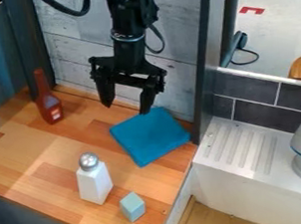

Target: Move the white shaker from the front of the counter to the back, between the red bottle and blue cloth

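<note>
Wooden counter [33,148] meets a plank wall [176,36]; on it lies a blue cloth [150,136], with a bottle [48,104] towards its 10 o'clock, a shaker [94,183] at 8 and a block [133,206] near 6. Jaws parted and empty, the gripper [126,108] hangs by the cloth's 11 o'clock edge. Likely a pre-grasp step; taking the cloth would call for lowering, then pinching an edge.
</note>
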Robot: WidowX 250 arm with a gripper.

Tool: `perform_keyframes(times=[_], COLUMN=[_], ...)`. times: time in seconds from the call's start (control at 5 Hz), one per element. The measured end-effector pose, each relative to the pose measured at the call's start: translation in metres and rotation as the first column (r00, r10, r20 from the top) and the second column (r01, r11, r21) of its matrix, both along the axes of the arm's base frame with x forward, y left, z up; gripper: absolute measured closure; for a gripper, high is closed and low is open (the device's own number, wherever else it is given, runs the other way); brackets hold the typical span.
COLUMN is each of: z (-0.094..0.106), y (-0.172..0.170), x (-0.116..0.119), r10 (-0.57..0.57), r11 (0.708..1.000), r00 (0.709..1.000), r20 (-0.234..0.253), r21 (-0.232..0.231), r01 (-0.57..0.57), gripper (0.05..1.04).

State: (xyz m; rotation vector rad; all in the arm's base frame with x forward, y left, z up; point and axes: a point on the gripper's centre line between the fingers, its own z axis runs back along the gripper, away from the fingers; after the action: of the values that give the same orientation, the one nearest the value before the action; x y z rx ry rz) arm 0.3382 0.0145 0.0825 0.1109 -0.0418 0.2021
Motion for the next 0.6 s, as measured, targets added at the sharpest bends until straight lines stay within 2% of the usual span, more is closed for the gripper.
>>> perform_keyframes(times=[0.2,0.4,0.6], z=[-0.011,-0.024,-0.034], y=[0.000,-0.003,-0.002], x=[-0.003,-0.008,-0.013], r10=[0.001,-0.012,-0.011], r11=[1.000,1.000,1.000], r00=[0.999,0.999,0.999], r20=[-0.034,-0.042,-0.036], r21=[-0.002,-0.019,-0.011], r01=[-0.001,0.012,0.011], gripper=[0.083,0.083,0.083])
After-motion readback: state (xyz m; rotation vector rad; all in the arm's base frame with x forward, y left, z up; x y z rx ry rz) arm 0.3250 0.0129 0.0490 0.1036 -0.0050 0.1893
